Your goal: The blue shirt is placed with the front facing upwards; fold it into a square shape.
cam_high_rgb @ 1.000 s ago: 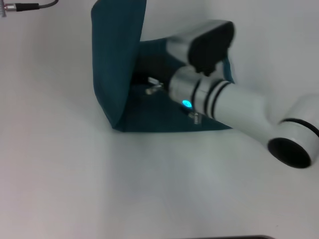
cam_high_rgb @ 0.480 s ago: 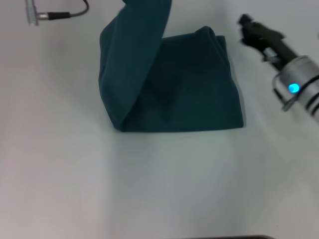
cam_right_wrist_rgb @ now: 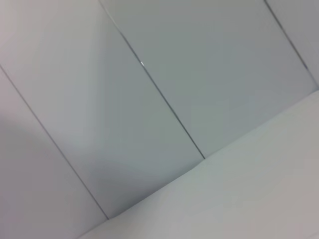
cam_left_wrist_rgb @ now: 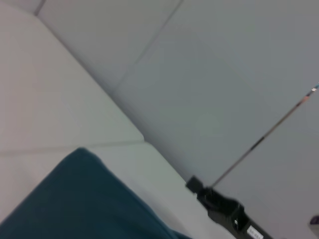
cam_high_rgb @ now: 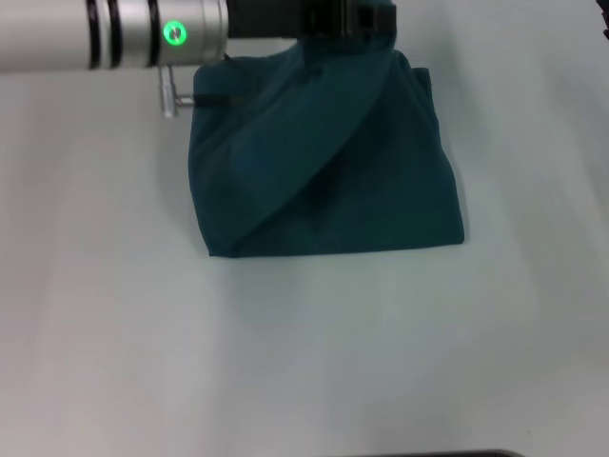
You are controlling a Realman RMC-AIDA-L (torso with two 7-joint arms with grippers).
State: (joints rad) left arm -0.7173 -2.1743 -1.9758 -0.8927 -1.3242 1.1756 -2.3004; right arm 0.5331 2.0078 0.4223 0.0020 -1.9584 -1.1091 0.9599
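My left gripper (cam_high_rgb: 366,19) sits at the far edge of the blue shirt (cam_high_rgb: 324,181), apparently pinching a flap that drapes diagonally across the folded bundle; jaws clenched. Shirt lies mid-table (cam_high_rgb: 304,362), near-square already. To do this well: I carry the flap fully across, lay it flat, align edges, then let go. Right gripper at the edge of view. No containers here.

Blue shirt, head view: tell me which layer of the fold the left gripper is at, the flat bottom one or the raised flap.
The raised flap. The left gripper is at the far top edge of the blue shirt, where the flap slopes diagonally over the flat layer beneath.
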